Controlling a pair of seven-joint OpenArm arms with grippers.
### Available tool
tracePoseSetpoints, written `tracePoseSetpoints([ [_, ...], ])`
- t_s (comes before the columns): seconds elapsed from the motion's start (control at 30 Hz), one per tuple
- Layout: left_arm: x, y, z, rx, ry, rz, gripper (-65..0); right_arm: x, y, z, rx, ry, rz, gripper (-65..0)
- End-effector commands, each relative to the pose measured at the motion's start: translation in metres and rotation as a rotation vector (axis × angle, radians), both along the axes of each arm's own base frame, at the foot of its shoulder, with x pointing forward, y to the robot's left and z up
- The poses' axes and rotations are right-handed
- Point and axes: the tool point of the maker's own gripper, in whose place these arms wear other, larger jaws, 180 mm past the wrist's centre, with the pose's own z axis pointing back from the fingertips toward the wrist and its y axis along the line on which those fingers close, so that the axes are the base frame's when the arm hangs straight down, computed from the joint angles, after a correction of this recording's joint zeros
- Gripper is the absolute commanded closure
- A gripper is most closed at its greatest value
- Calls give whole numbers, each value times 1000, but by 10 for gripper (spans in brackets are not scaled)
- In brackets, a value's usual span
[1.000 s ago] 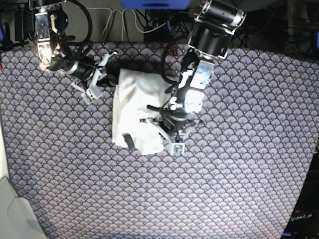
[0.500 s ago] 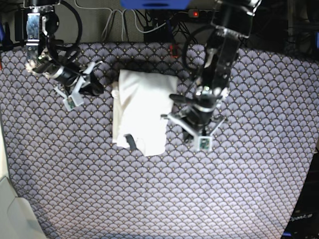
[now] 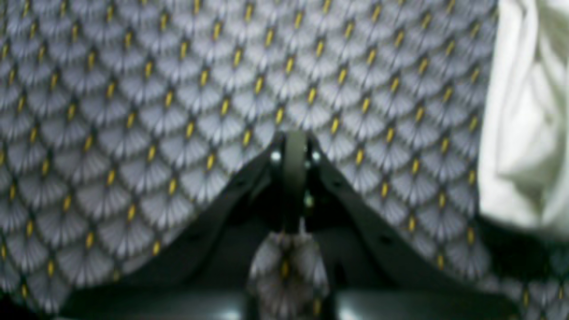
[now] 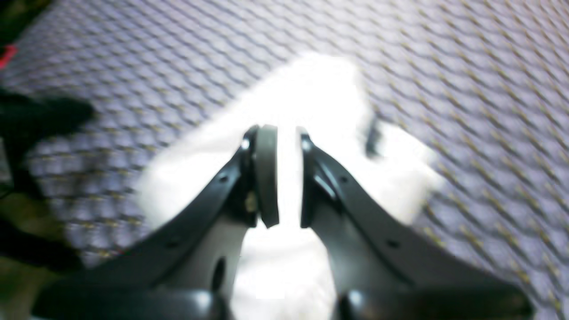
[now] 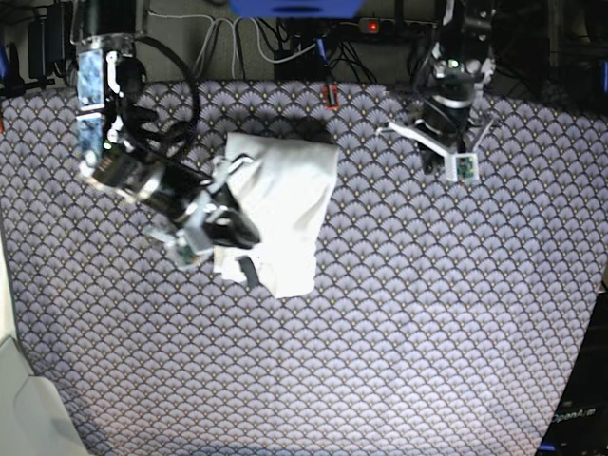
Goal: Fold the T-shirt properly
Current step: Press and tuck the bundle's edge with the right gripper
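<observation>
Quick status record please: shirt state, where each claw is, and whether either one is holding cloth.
T-shirt: folded into a compact white bundle, plain side up, small dark tag near its lower edge
Surface: patterned tablecloth
Left claw: shut, empty, over bare tablecloth, off to the shirt's side near the far table edge
Right claw: jaws slightly apart, above the shirt's left edge; no cloth visibly pinched
Cloth held: none visible in either claw

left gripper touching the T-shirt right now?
Apart. In the base view the left gripper sits clear of the T-shirt, patterned cloth between them; the left wrist view shows its shut jaws over bare cloth, shirt off to the side.
</observation>
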Motion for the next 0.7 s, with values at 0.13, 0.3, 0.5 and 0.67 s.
tracePoseSetpoints([
  [0.13, -19, 24, 14, 37, -23, 50, -3, 12, 43, -3, 51, 12, 106, -54],
  [0.3, -40, 46, 18, 67, 0, 98, -3, 23, 58, -21, 65, 60, 140, -52],
  [0.5, -48, 61, 18, 92, 13, 127, -3, 33, 59, -43, 122, 104, 113, -55],
  [0.67, -52, 60, 17, 95, 22, 124, -3, 44, 56, -60, 131, 143, 95, -55],
])
